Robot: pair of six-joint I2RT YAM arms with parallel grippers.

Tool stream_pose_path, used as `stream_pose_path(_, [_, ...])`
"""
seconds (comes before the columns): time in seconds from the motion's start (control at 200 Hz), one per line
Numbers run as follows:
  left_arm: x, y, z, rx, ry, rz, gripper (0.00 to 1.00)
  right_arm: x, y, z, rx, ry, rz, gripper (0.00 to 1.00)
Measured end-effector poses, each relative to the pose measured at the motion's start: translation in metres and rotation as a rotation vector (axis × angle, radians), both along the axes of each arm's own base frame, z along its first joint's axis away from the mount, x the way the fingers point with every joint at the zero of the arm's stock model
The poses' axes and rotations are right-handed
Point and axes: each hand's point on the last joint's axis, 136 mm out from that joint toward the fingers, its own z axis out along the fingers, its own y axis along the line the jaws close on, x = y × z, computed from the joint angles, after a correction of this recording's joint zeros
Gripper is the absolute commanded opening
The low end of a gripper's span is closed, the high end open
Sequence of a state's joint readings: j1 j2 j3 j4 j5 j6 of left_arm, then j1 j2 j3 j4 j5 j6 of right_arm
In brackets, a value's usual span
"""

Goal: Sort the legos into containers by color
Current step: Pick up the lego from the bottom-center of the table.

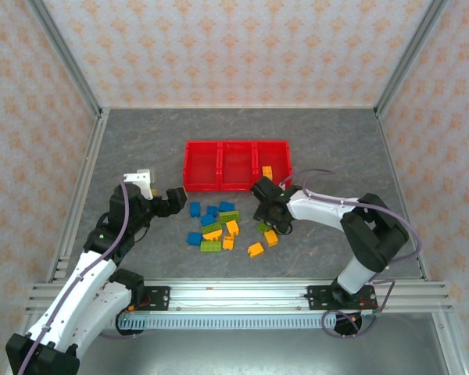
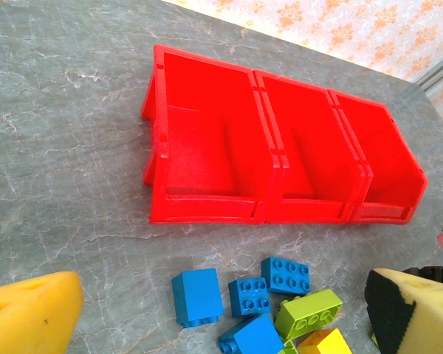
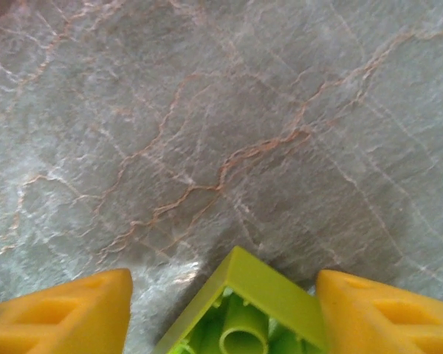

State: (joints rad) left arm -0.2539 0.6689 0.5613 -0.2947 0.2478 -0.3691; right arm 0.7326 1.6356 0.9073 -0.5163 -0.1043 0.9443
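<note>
The legos (image 1: pixel 216 225), blue, lime green and orange-yellow, lie scattered on the grey table in front of the containers (image 1: pixel 237 143), three red bins in a row. One orange-yellow brick (image 1: pixel 267 172) lies in the right bin. My right gripper (image 1: pixel 264 222) is down at the right of the pile, straddling an upside-down lime green brick (image 3: pixel 260 299). Its right pad (image 3: pixel 384 317) is at the brick's corner, and its left pad (image 3: pixel 66 317) stands apart from it. My left gripper (image 1: pixel 174 199) hangs open to the left of the pile, by the bins' front left corner.
Metal frame rails run along the table's left and right sides, with patterned walls behind. Bare table lies left of the bins (image 2: pixel 207 214) and behind them. Two orange-yellow bricks (image 1: pixel 263 243) lie at the near right of the pile.
</note>
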Motion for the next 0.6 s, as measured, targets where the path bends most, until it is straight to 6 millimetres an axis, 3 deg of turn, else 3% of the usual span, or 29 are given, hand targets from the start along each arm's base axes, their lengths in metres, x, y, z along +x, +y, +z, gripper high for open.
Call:
stream_pose_path(0.185, [0.0,0.0,0.0,0.0,0.0,0.001,0.99,0.0,-0.005,-0.003,-0.054,0.002,0.002,0.51])
stream_pose_path(0.36, [0.0,0.0,0.0,0.0,0.0,0.0,0.99,-0.001,-0.008,-0.003,-0.096,0.021,0.02,0.31])
stream_pose_path(0.445, [0.0,0.0,0.0,0.0,0.0,0.0,0.99,-0.001,-0.008,-0.001,-0.105,0.025,0.041,0.3])
stream_pose_path(0.526, [0.0,0.0,0.0,0.0,0.001,0.0,0.99,0.015,0.002,0.006,-0.093,-0.024,0.07,0.29])
stream_pose_path(0.601, [0.0,0.0,0.0,0.0,0.001,-0.001,0.99,0.041,0.021,0.027,-0.054,-0.112,0.093,0.29])
